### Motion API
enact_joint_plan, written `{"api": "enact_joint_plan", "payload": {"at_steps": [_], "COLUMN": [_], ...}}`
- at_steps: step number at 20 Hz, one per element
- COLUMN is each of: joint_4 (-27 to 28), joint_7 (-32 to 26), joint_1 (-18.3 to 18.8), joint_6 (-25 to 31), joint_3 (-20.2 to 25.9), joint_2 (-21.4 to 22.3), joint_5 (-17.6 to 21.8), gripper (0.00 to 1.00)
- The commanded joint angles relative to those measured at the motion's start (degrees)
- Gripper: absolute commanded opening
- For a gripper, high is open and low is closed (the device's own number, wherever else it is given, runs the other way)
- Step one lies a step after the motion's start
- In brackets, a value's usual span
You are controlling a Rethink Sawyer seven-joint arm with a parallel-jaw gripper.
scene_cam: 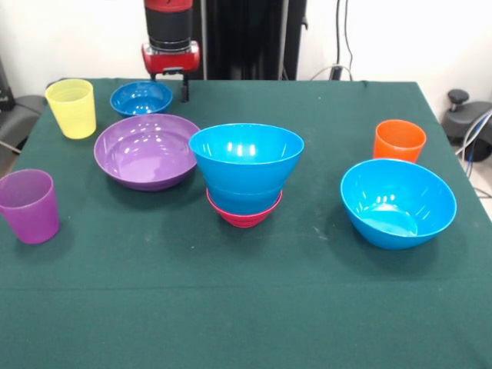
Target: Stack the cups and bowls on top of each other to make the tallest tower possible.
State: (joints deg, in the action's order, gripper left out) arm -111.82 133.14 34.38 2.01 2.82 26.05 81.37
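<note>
The tower (246, 173) stands mid-table: a small magenta bowl (244, 215) at the base with blue bowls (246, 157) nested upright on it. A wide purple bowl (146, 150) sits to its left. A small blue bowl (141, 98) is behind that. A large blue bowl (397, 201) sits at the right. A yellow cup (71, 108), a purple cup (29, 205) and an orange cup (399, 141) stand apart. My gripper (169, 88) hangs open at the far edge, just behind the small blue bowl's right rim, holding nothing. No yellow-orange bowl shows.
A green cloth (246, 307) covers the table. The robot's black pedestal (246, 38) stands behind the far edge. Cables and a chair base (465, 115) lie off the table at the right.
</note>
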Motion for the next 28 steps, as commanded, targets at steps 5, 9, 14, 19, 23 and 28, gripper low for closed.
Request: {"api": "enact_joint_plan", "payload": {"at_steps": [5,9,14,19,23,28], "joint_4": [1.99,-7.21,-13.99,-17.93,-18.74,-17.29], "joint_7": [-4.16,-12.49,-22.84,-27.11,-27.58,-26.67], "joint_1": [1.04,8.04,16.28,20.92,22.35,22.29], "joint_6": [1.92,8.46,15.55,19.89,21.48,21.97], "joint_3": [6.57,13.03,21.49,27.16,29.57,30.06], "joint_2": [2.72,11.05,18.82,23.58,24.57,22.74], "joint_5": [-0.87,-7.98,-17.29,-22.73,-23.81,-22.33], "gripper": [1.00,1.00,1.00,1.00,1.00,1.00]}}
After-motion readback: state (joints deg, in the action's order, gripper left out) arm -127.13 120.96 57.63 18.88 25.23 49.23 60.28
